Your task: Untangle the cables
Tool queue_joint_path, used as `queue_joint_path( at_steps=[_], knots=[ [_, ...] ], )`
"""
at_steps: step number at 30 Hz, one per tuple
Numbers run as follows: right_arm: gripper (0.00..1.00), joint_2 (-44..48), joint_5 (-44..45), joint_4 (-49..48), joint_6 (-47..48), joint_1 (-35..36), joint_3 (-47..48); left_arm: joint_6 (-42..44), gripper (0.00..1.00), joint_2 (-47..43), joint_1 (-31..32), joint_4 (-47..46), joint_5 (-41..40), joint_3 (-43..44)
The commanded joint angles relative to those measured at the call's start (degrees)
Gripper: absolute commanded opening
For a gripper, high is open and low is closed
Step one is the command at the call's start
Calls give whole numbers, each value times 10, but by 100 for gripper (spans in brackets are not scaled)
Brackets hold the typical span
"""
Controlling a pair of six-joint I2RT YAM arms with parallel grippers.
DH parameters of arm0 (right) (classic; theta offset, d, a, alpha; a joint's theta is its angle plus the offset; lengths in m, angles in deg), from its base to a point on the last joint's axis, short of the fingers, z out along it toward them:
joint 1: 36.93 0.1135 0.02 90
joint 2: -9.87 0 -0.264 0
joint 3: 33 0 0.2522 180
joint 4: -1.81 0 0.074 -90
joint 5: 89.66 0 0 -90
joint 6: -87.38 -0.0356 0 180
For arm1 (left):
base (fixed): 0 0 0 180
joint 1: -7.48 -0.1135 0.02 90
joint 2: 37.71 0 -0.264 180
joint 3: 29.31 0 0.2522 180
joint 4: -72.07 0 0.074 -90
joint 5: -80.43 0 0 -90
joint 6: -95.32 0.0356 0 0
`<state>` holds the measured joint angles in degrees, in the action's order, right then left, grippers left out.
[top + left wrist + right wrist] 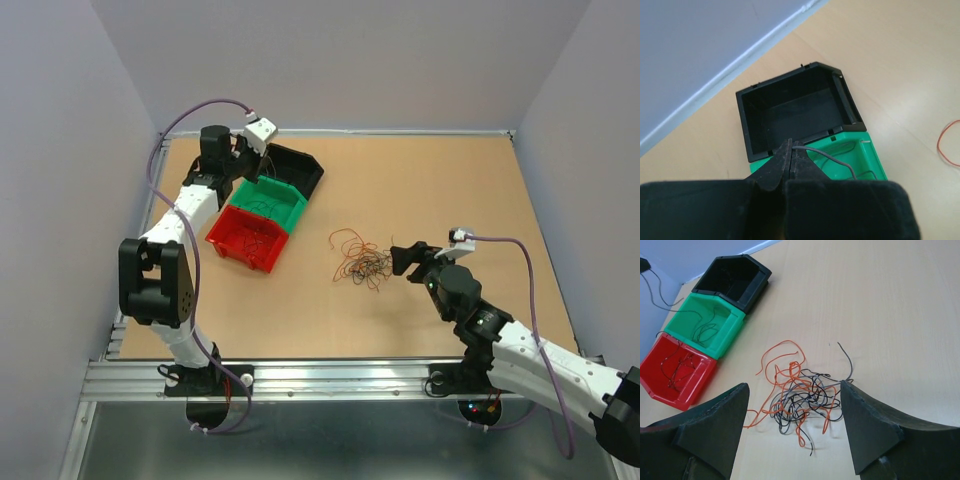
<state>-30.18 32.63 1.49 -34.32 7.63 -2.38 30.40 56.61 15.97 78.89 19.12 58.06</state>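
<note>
Jaws: left gripper [791, 143] pinches a thin cable [832, 157] over the green bin [874, 164], right gripper [794, 386] gapes above cables [800, 401] on tan table [450, 180], lilac walls [350, 60].

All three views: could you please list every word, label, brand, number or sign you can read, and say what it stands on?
None: no text shows on the black bin, green bin, red bin or table in any view.

Tangled cables [362, 263] beside right pincer [403, 262]
</note>
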Motion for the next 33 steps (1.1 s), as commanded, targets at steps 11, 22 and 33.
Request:
queue_joint_path(
  at_steps=[11, 22, 33],
  knots=[
    [78, -1, -6, -12, 7, -3, -10, 108, 0, 125, -1, 127, -67, 64],
    [79, -69, -25, 3, 9, -3, 12, 111, 20, 155, 3, 153, -153, 85],
    [65, -272, -17, 10, 16, -3, 103, 96, 62, 39, 13, 222, -126, 130]
  ],
)
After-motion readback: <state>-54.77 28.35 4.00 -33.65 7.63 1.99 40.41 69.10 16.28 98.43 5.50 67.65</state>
